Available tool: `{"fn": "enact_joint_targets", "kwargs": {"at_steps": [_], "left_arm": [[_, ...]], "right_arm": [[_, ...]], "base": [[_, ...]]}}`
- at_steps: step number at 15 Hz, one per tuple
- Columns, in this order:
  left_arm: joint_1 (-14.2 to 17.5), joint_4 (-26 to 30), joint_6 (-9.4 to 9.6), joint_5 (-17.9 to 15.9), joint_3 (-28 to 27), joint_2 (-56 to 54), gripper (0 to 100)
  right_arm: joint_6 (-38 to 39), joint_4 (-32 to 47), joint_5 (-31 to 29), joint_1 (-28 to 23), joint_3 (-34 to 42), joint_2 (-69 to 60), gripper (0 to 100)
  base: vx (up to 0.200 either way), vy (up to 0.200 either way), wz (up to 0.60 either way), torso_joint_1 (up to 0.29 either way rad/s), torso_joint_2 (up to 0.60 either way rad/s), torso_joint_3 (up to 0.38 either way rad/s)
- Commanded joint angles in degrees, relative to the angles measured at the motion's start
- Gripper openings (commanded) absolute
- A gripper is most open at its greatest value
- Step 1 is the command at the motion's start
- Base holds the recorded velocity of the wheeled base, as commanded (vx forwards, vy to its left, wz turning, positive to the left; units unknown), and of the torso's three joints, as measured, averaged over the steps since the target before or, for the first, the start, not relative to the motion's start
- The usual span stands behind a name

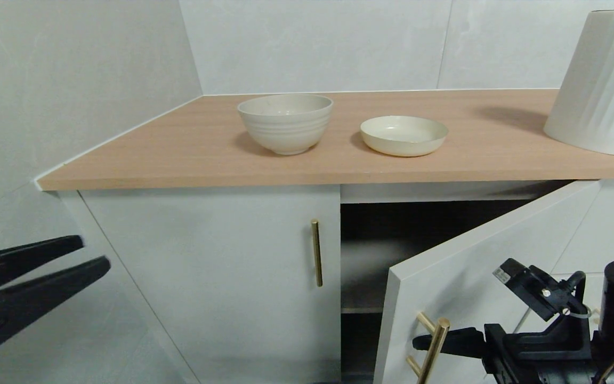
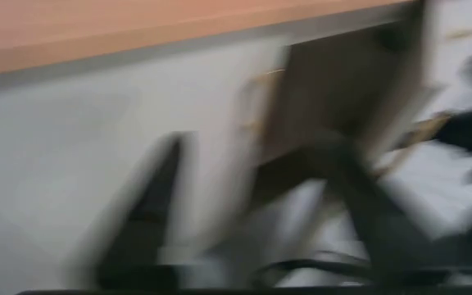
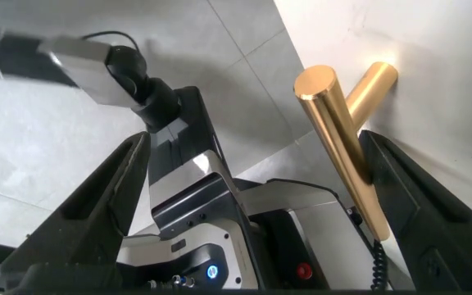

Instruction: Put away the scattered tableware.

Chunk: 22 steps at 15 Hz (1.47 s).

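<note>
A deep cream bowl (image 1: pixel 285 122) and a shallow cream dish (image 1: pixel 404 135) stand side by side on the wooden countertop (image 1: pixel 179 154). Below it, the right cabinet door (image 1: pixel 472 256) is swung open. My right gripper (image 3: pixel 254 143) is low at that door, open, with the door's gold handle (image 3: pixel 342 156) between its fingers and close to one of them. In the head view one black finger (image 1: pixel 445 341) shows behind the handle (image 1: pixel 434 341). My left gripper (image 1: pixel 94 253) hangs open and holds nothing at the lower left, in front of the wall; the left wrist view blurs its fingers (image 2: pixel 146 221).
A tall white ribbed container (image 1: pixel 603 80) stands at the counter's right end. The left cabinet door (image 1: pixel 211 277) is closed, with a gold handle (image 1: pixel 316 260). Inside the open cabinet a shelf (image 1: pixel 363 304) shows in the dark. Tiled walls bound the corner.
</note>
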Motion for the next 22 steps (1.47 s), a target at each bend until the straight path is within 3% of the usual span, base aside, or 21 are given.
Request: {"fn": "enact_joint_targets", "kwargs": {"at_steps": [1,4,8,13,15,17,22], "left_arm": [[-8.1,-5.47,-3.49,-0.38,-1.17,12.63,0],[-16.63,-9.42,-3.66,-0.47,-1.17,18.43,0],[-22.96,-18.21,-2.78,-0.38,1.03,29.86,0],[-31.48,-35.88,-2.87,0.85,1.11,49.72,0],[-33.68,-43.61,-2.78,3.84,0.41,56.75,0],[-34.65,-46.51,-2.96,4.1,-1.08,59.3,0],[-37.11,-47.21,-3.22,4.01,-3.98,58.51,0]], "right_arm": [[-0.03,0.13,0.23,0.05,0.16,-0.02,100],[-0.65,0.13,0.05,-0.03,0.25,-0.19,100],[-1.09,0.13,-0.03,-0.91,0.43,-0.02,100],[-1.09,0.13,-0.03,-1.0,0.43,-0.02,100],[-1.09,0.13,-0.03,-1.0,0.43,-0.02,100],[-1.09,0.13,-0.03,-1.53,0.25,-0.1,100],[-1.09,0.13,-0.03,-1.97,0.25,0.16,100]], "base": [[0.0,0.0,0.0,0.0,0.0,0.0],[0.0,0.0,0.0,0.0,0.0,0.0],[0.0,0.0,0.0,0.0,0.0,0.0],[0.0,0.0,0.0,0.0,0.0,0.0],[0.0,0.0,0.0,0.0,0.0,0.0],[0.0,0.0,0.0,0.0,0.0,0.0],[0.0,0.0,0.0,0.0,0.0,0.0]]}}
